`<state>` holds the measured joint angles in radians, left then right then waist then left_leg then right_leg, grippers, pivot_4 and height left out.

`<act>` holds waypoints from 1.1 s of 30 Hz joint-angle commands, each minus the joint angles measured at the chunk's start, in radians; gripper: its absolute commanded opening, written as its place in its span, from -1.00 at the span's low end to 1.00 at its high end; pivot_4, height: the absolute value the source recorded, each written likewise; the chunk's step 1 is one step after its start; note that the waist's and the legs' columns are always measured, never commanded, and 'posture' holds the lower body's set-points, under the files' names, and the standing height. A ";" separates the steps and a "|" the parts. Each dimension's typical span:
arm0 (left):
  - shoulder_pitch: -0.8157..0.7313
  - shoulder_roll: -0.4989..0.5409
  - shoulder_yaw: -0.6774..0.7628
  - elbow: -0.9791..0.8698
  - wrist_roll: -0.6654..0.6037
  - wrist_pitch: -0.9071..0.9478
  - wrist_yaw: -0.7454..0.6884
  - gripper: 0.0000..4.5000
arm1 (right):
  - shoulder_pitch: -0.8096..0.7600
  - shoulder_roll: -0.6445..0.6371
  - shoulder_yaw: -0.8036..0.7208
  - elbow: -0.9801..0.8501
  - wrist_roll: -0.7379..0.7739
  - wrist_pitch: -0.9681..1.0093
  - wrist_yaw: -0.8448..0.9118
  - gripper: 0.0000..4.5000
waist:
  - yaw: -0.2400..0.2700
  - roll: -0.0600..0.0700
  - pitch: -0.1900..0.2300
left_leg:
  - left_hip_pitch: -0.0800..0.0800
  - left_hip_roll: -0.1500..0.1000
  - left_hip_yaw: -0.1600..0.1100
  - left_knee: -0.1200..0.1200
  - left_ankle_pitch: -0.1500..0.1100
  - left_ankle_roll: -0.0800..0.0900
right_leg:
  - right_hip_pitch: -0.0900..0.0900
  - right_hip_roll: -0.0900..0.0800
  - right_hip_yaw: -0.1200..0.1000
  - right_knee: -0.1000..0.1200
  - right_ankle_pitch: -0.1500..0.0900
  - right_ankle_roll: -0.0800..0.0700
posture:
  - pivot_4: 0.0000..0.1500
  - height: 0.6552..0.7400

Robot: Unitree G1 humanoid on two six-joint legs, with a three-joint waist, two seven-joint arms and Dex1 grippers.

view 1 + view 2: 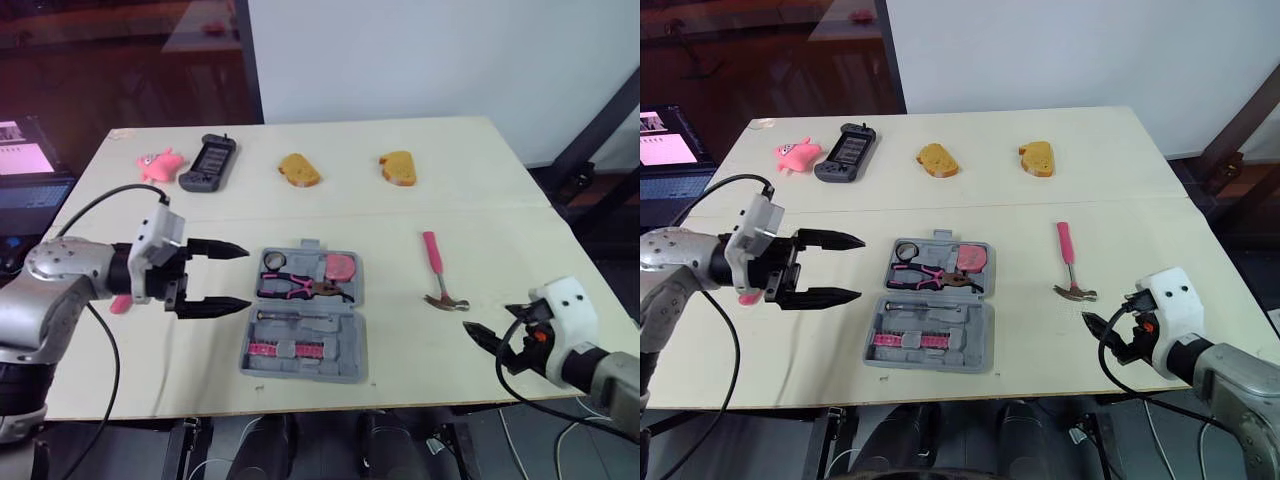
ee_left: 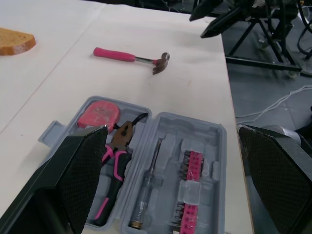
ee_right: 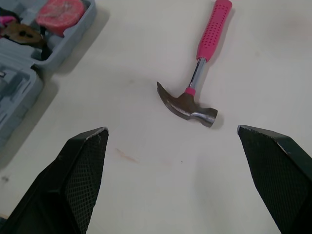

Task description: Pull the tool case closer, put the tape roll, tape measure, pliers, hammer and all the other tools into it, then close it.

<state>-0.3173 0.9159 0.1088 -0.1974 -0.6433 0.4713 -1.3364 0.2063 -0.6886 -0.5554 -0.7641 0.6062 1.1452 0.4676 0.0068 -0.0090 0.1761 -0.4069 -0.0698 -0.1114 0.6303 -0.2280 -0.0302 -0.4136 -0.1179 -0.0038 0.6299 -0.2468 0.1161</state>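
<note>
Left pincer (image 1: 249, 276), right pincer (image 3: 171, 128) both apart; grey tool case (image 1: 345, 345) open, pink hammer (image 1: 436, 268) outside.

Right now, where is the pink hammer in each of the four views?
Left eye view: hammer right of the open tool case.
Right eye view: hammer right of the tool case.
Left wrist view: hammer beyond the tool case.
Right wrist view: hammer close ahead, apart from the tool case.
Shared landmark: the tool case.

The grey case (image 1: 303, 372) is lying open before me, holding pliers (image 1: 290, 288) and a pink tape measure (image 1: 342, 266). The pink-handled hammer (image 1: 437, 272) is lying apart, right of it.
</note>
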 commanded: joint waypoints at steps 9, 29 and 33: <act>0.139 -0.013 0.132 -0.151 -0.051 0.024 0.119 1.00 | -0.456 -0.066 0.238 0.395 -0.099 0.132 -0.131 0.98 | 0.002 0.000 0.001 | -0.001 0.000 0.000 -0.001 0.000 0.000 | -0.001 0.000 0.000 -0.001 0.000 0.000 | 1.00 1.00; 0.335 -0.028 0.251 -0.294 -0.080 0.028 0.236 1.00 | -0.684 0.096 0.470 0.819 -0.254 0.021 -0.143 0.16 | -0.014 0.001 0.001 | -0.001 -0.001 0.000 0.000 0.000 0.000 | -0.001 0.000 0.000 0.000 0.000 0.000 | 1.00 1.00; 0.329 -0.030 0.250 -0.291 -0.080 0.024 0.241 1.00 | -0.678 0.103 0.479 0.831 -0.274 0.018 -0.152 -0.30 | -0.020 0.001 0.001 | -0.001 -0.001 0.000 -0.001 0.000 0.000 | -0.001 0.000 0.000 0.000 0.000 0.000 | 1.00 1.00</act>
<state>0.0234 0.8896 0.3335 -0.4736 -0.7093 0.5139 -1.1006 -0.4608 -0.5889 -0.0662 0.0702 0.3437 1.1712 0.3190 -0.0132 -0.0081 0.1770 -0.4074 -0.0706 -0.1114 0.6290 -0.2279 -0.0299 -0.4147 -0.1177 -0.0035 0.6299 -0.2466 0.1164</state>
